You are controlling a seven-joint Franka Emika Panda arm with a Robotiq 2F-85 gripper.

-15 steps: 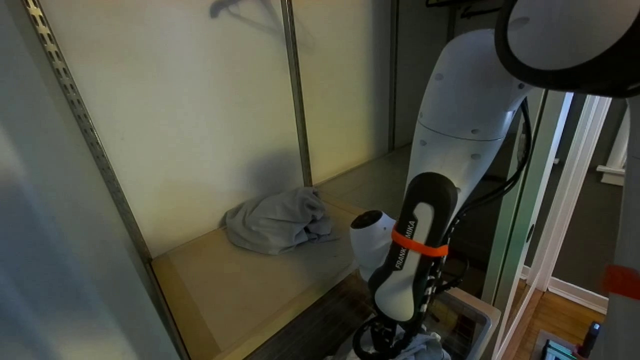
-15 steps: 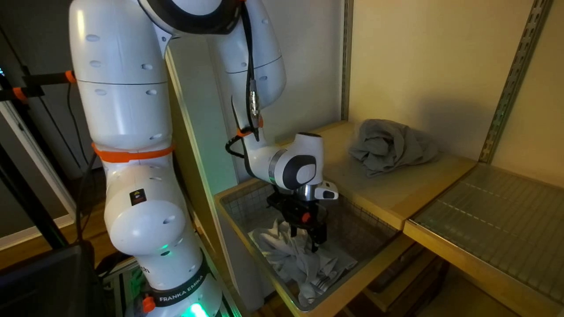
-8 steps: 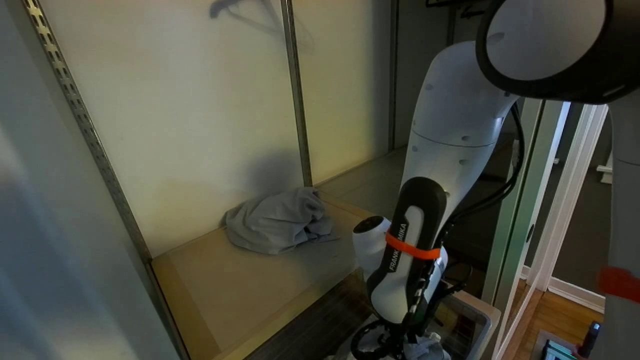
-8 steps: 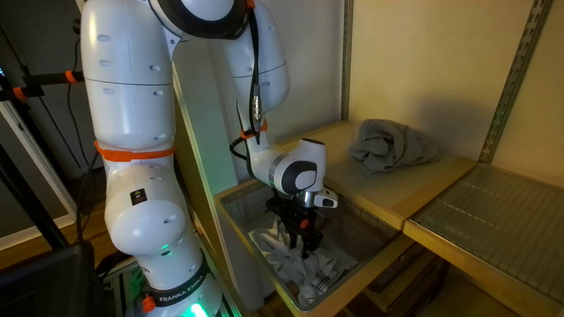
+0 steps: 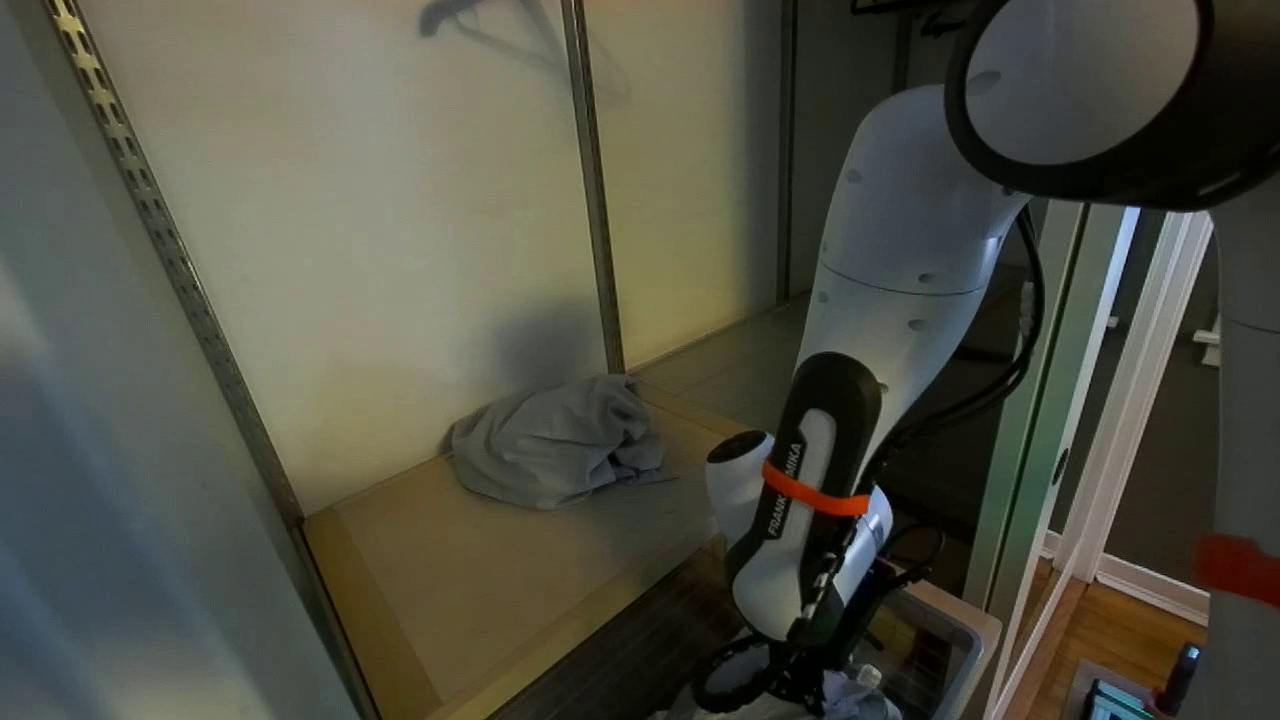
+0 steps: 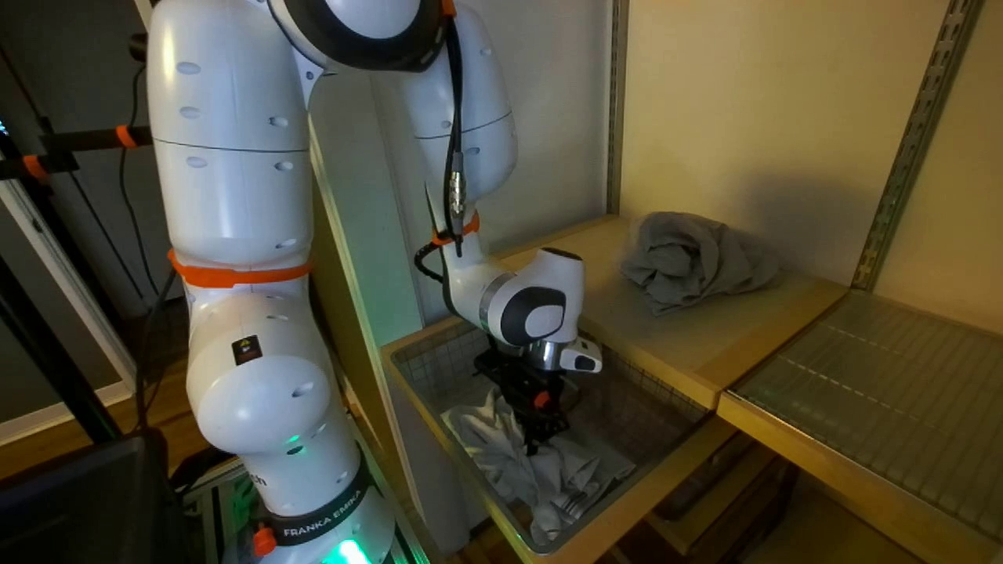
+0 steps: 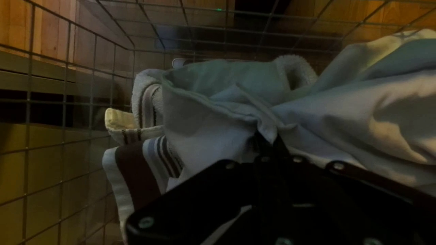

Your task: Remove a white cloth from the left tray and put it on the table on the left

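Inside the wire tray point(image 6: 666, 472), a rumpled white cloth point(image 7: 214, 126) lies heaped over other fabric. My gripper point(image 7: 267, 136) points down into the tray, its dark fingers pressed together around a small pinched fold of that cloth. In an exterior view the gripper point(image 6: 533, 448) reaches the heap, and the white cloth point(image 6: 490, 439) spreads around it. The fingertips are buried in fabric there. Another exterior view has the arm covering most of the tray, with a little of the cloth point(image 5: 850, 697) showing at the bottom edge.
A crumpled grey cloth point(image 5: 555, 445) rests on the wooden shelf top point(image 6: 666, 337) beside the tray, against the wall. Striped fabric point(image 7: 136, 170) lies under the white cloth. Mesh walls point(image 7: 63, 136) enclose the heap. A side panel point(image 6: 360, 196) stands close to the arm.
The gripper has lowered slightly into the heap and its fingers have come together on the white cloth. The upper arm has shifted a little. The grey cloth has not moved.
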